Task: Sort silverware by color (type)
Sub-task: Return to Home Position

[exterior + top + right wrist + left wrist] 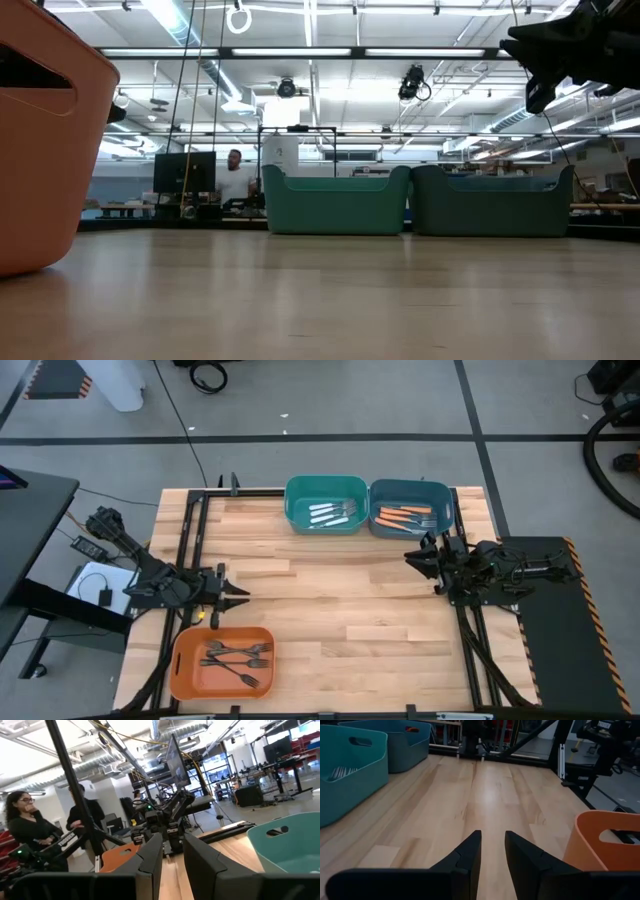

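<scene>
Smooth, pale wood table point(340, 600); plastic-looking, faintly glossy bins point(222, 662); matt dark fingers point(470, 857).

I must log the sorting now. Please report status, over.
Left gripper open, empty, near orange bin; right gripper open, empty, near blue bin. White forks in green bin, orange forks in blue, black forks in orange. Nothing blocking.

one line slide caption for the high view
White forks in green bin, orange forks in blue bin, black forks in orange bin; left gripper and right gripper empty.
</scene>
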Controlling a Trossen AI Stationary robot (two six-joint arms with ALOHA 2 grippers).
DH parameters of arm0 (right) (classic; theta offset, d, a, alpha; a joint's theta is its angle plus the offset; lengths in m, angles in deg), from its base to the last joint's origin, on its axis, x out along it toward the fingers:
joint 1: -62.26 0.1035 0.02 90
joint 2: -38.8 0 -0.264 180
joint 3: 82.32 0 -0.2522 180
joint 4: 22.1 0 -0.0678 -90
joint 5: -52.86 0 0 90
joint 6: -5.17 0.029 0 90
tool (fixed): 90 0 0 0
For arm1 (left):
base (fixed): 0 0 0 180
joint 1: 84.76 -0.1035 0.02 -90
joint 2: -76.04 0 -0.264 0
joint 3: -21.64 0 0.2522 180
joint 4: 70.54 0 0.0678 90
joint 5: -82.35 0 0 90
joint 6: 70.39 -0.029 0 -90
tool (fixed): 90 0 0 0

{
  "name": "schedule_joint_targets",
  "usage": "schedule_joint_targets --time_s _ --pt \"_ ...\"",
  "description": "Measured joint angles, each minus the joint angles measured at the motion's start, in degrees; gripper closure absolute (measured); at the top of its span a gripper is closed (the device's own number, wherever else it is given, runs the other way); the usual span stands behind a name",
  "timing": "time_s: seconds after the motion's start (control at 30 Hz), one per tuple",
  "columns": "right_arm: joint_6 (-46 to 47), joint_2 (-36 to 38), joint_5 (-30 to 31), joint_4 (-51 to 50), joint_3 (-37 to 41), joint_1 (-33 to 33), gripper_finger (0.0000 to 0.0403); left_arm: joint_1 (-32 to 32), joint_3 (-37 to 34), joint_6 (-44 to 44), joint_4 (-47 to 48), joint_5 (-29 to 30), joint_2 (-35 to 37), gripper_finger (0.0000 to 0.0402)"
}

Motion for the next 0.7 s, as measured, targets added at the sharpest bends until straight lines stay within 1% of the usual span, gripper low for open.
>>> schedule_joint_targets --time_s 0.17,0.27,0.33,0.7 --pt "-0.02 -0.02 0.47 -0.48 -0.02 0.00 0.0318 0.00 -0.10 0.15 -0.31 0.00 0.00 0.0306" --pt "-0.04 -0.02 0.45 -0.43 -0.02 0.00 0.0318 0.00 -0.14 4.67 -0.28 0.66 0.00 0.0306" --pt "-0.03 -0.02 0.45 -0.43 -0.02 0.00 0.0318 0.00 -0.14 6.18 -0.33 0.74 -0.08 0.0306" --pt "-0.04 -0.02 0.39 -0.36 -0.02 0.00 0.0318 0.02 -0.29 5.57 -1.35 0.81 -0.11 0.0306"
